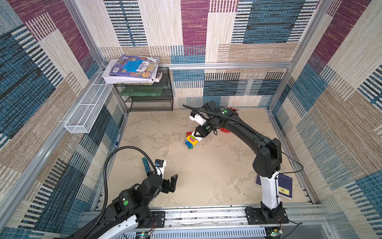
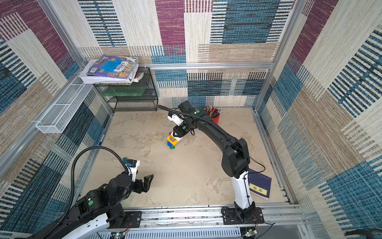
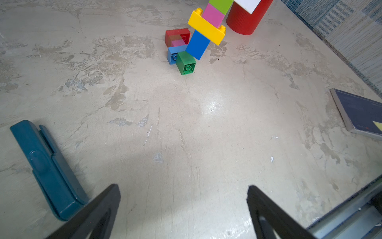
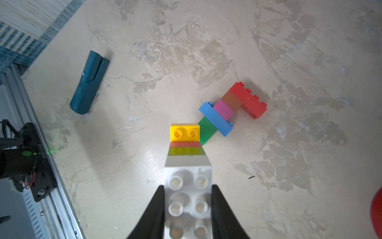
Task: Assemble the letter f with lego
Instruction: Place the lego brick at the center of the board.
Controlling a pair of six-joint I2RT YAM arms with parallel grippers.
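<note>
1. Two spread jaws: the left gripper (image 3: 183, 192) hangs released and empty over the near worktop (image 1: 206, 175), beside a blue case (image 3: 47, 165).
2. A dark notebook (image 1: 286, 186) lies near the right arm's base.
3. Mid-worktop, the right gripper (image 4: 188, 196) is clenched on the white brick (image 4: 188, 171) topping a tilted stack of bricks (image 3: 206, 27).
4. Just beside the stack's low end, a joined row of bricks (image 4: 217, 118) lies flat.
5. Behind them stands a red cup (image 2: 215, 119).

We note coloured plastic lego bricks (image 1: 191, 141) clustered at centre; red cylindrical pen cup (image 2: 215, 120) behind them, to right; teal plastic case (image 1: 146, 164) front-left; dark-blue paperback book (image 1: 286, 184) front-right.
</note>
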